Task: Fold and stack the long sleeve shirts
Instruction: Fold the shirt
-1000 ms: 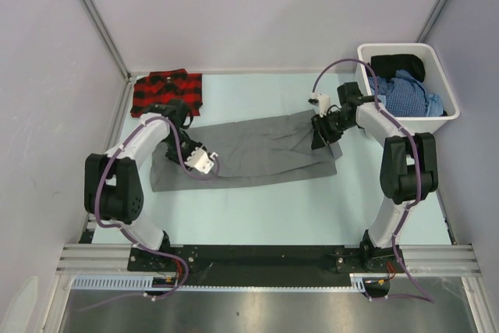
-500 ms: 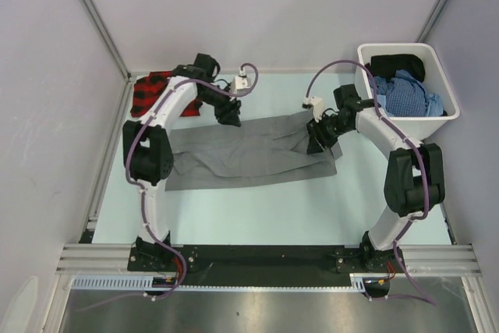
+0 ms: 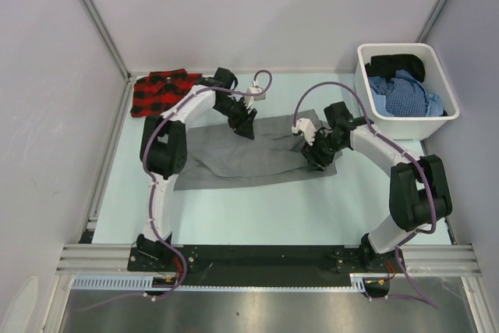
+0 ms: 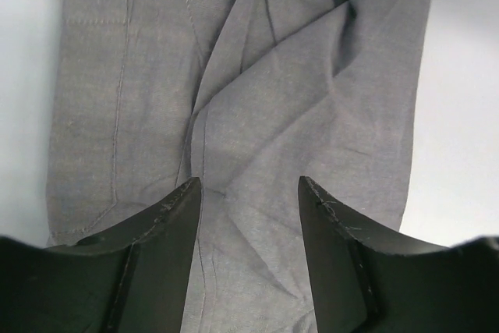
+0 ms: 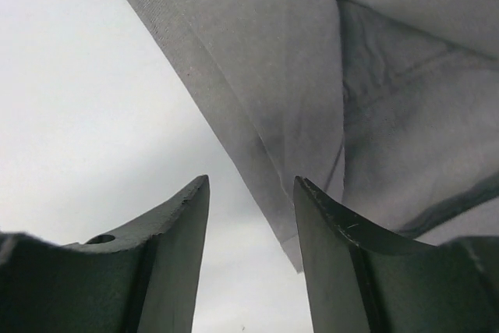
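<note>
A: Shirts?
B: grey shirt point(image 3: 249, 157) spread centrally, plaid shirt point(image 3: 160, 91) in the far-left corner
A: Grippers?
B: left gripper point(image 3: 247, 128), right gripper point(image 3: 312, 154) over the grey, jaws parted, empty; white bin point(image 3: 413, 124) of clothes far right

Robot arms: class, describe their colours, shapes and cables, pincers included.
The left arm and right arm are built of white links with black joints, and a purple cable loops alongside each. The left pincer and right pincer each have two black, tapering fingers.
</note>
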